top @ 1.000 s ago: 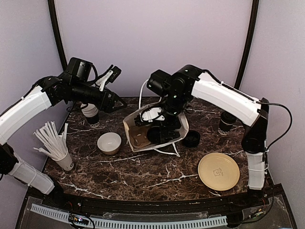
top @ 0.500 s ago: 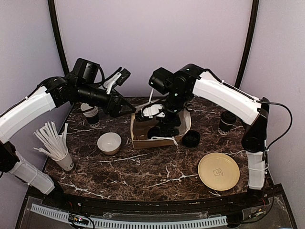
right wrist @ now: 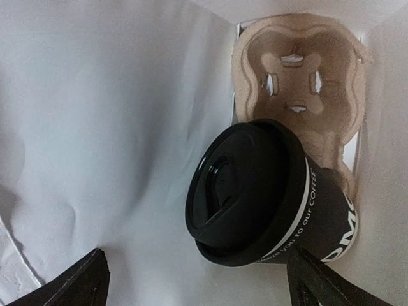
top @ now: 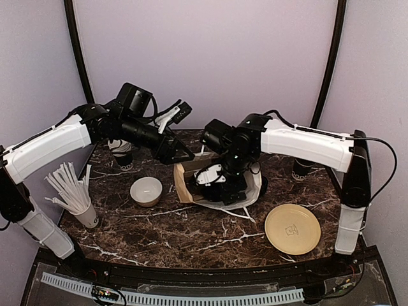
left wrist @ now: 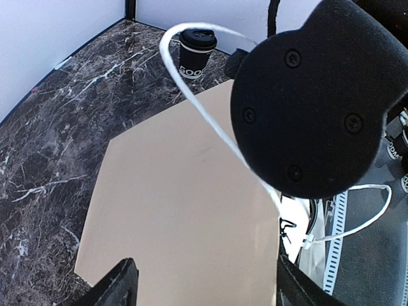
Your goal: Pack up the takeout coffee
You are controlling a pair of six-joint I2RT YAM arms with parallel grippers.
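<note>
1. Nearest, at the lower right of the overhead view, a tan plate (top: 292, 228) lies on the dark marble table (top: 191, 236). At the lower left stands a paper cup of white sticks (top: 75, 194), with a small bowl (top: 146, 190) a little beyond it.
2. In the middle of the table sits the paper bag (top: 191, 185), tan outside and white inside. It leans, with its mouth turned up toward the right arm.
3. The right gripper (right wrist: 196, 255) reaches down inside the bag. Its two fingers show at the bottom corners of the right wrist view, spread as wide as they go, and they hold nothing.
4. One takeout coffee (right wrist: 255, 197) lies past those fingertips in the bag. It is tilted on the pulp carrier (right wrist: 296, 83), with its lid toward the camera and neither finger touching it.
5. The left gripper (left wrist: 204, 268) is at the bag's upper left edge with its fingers well apart. The tan wall of the bag fills the gap between them, and whether they touch it cannot be told. The white handle loop (left wrist: 191, 95) arches just above.
6. Farthest, at the top of the left wrist view, the second takeout coffee (left wrist: 194, 54) stands upright on the table, outside the bag. At the far left of the overhead view, a cup stack (top: 121, 153) stands beneath the left arm.
</note>
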